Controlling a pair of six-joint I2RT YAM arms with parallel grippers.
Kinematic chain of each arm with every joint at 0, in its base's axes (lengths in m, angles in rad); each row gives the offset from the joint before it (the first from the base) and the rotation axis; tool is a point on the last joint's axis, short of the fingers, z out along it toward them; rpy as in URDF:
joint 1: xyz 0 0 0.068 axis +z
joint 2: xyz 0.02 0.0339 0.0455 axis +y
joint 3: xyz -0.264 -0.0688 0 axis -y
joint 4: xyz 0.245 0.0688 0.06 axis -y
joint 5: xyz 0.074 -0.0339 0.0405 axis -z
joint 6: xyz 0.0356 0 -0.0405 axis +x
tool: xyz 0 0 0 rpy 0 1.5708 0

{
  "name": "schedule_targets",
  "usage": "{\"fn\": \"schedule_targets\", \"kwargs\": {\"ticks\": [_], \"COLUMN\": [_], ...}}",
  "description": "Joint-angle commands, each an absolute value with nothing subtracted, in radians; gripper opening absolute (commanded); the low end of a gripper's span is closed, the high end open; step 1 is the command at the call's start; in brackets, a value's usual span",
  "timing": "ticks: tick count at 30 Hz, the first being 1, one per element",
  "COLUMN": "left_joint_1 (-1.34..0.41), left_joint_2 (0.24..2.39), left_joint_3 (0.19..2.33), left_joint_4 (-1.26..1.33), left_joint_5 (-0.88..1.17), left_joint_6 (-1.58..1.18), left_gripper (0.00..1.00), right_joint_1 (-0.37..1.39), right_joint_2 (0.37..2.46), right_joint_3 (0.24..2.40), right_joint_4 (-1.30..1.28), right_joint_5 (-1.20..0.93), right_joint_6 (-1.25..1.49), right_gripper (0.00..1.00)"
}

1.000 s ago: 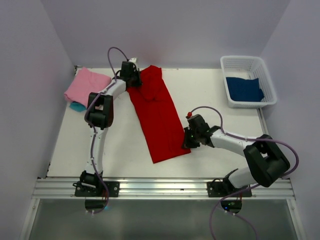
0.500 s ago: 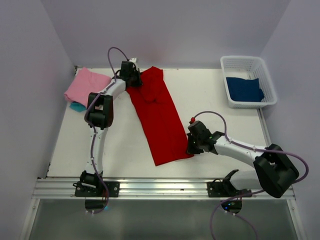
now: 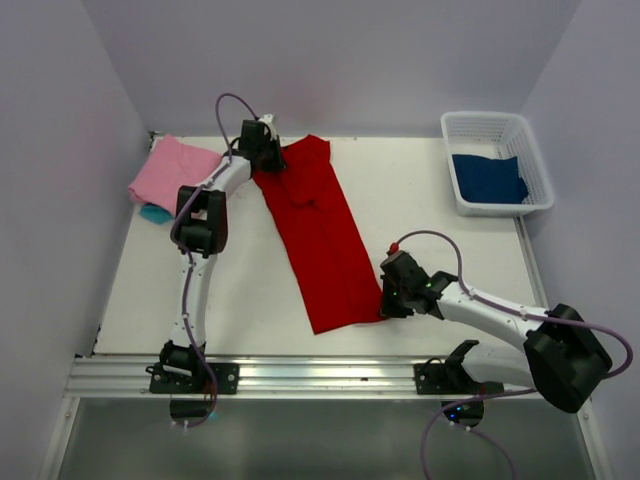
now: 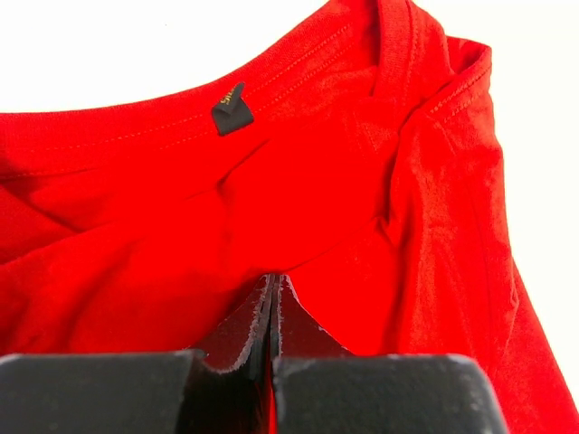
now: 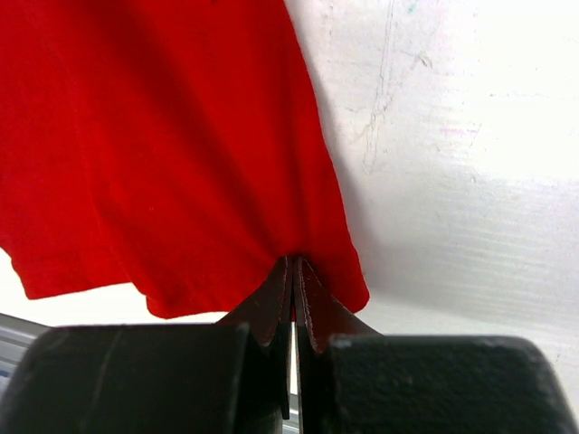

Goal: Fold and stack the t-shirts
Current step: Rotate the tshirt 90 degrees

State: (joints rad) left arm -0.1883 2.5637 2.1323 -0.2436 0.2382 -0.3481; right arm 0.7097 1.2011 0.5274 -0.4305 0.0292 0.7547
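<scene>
White table carries red t-shirt, pink t-shirt, basket.

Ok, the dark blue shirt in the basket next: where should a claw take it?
From straight above: the white mesh basket walls it in all round. Pinch the dark blue shirt at its far edge, probably; the basket floor beyond it is bare, leaving a finger room.

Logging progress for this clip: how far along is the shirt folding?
Looks done: pink t-shirt folded atop a turquoise one. In hand: red t-shirt, a long strip, left hand pinching its collar end, right hand its hem. Left: folding it shorter, stacking, then the dark blue shirt in the basket.
</scene>
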Motion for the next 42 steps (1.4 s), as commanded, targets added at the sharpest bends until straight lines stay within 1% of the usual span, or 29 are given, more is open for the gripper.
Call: {"fn": "schedule_targets", "kwargs": {"ticks": [1, 7, 11, 18, 21, 24, 27, 28, 29, 30, 32, 33, 34, 36, 37, 38, 39, 40, 41, 42], "left_joint_1": [-0.140, -0.106, -0.103, -0.110, -0.118, -0.130, -0.138, -0.138, -0.140, -0.144, -0.149, -0.155, -0.161, -0.187, -0.199, -0.212, -0.244, -0.265, -0.288, -0.343], "left_joint_2": [2.599, 2.617, 2.618, 2.634, 2.596, 2.504, 2.386, 2.329, 2.297, 2.264, 2.143, 2.099, 2.006, 1.909, 1.813, 1.763, 1.717, 1.633, 1.596, 1.535], "left_joint_3": [2.171, 2.246, 2.246, 2.237, 2.208, 2.119, 2.069, 2.050, 2.039, 1.999, 1.918, 1.810, 1.740, 1.595, 1.445, 1.366, 1.235, 1.180, 1.130, 1.052], "left_joint_4": [-0.256, -0.287, -0.278, -0.229, -0.201, -0.146, -0.107, -0.104, -0.113, -0.121, -0.120, -0.120, -0.111, -0.083, -0.074, -0.025, -0.017, -0.017, -0.017, -0.017], "left_joint_5": [0.203, 0.212, 0.228, 0.342, 0.365, 0.380, 0.384, 0.382, 0.377, 0.358, 0.333, 0.312, 0.299, 0.240, 0.220, 0.216, 0.201, 0.175, 0.157, 0.146], "left_joint_6": [-0.336, -0.336, -0.340, -0.397, -0.406, -0.413, -0.411, -0.410, -0.408, -0.408, -0.423, -0.429, -0.452, -0.462, -0.488, -0.497, -0.502, -0.517, -0.523, -0.525], "left_gripper": [0.00, 0.00, 0.00, 0.00, 0.00, 0.00, 0.00, 0.05, 0.12, 0.17, 0.22, 0.25, 0.32, 0.34, 0.35, 0.35, 0.35, 0.35, 0.35, 0.34], "right_joint_1": [0.730, 0.745, 0.747, 0.753, 0.753, 0.753, 0.753, 0.753, 0.752, 0.753, 0.753, 0.753, 0.753, 0.753, 0.752, 0.753, 0.752, 0.753, 0.752, 0.752], "right_joint_2": [1.180, 1.117, 1.108, 1.127, 1.158, 1.213, 1.252, 1.264, 1.269, 1.273, 1.293, 1.299, 1.308, 1.325, 1.330, 1.331, 1.324, 1.318, 1.298, 1.286], "right_joint_3": [0.477, 0.443, 0.437, 0.460, 0.459, 0.479, 0.540, 0.570, 0.587, 0.606, 0.658, 0.673, 0.701, 0.713, 0.716, 0.716, 0.713, 0.698, 0.687, 0.678], "right_joint_4": [-0.587, -0.630, -0.634, -0.586, -0.510, -0.415, -0.371, -0.362, -0.356, -0.348, -0.360, -0.364, -0.365, -0.365, -0.367, -0.373, -0.377, -0.379, -0.388, -0.394], "right_joint_5": [0.048, 0.052, 0.052, 0.040, 0.026, 0.003, 0.005, 0.008, 0.011, 0.012, 0.021, 0.017, 0.015, 0.003, 0.003, -0.020, -0.024, -0.025, -0.023, -0.023], "right_joint_6": [0.788, 0.825, 0.827, 0.821, 0.796, 0.753, 0.715, 0.697, 0.687, 0.680, 0.660, 0.654, 0.646, 0.646, 0.649, 0.652, 0.652, 0.656, 0.660, 0.661], "right_gripper": [0.00, 0.00, 0.00, 0.00, 0.00, 0.00, 0.00, 0.00, 0.00, 0.00, 0.00, 0.00, 0.00, 0.00, 0.00, 0.00, 0.00, 0.00, 0.00, 0.00]}}
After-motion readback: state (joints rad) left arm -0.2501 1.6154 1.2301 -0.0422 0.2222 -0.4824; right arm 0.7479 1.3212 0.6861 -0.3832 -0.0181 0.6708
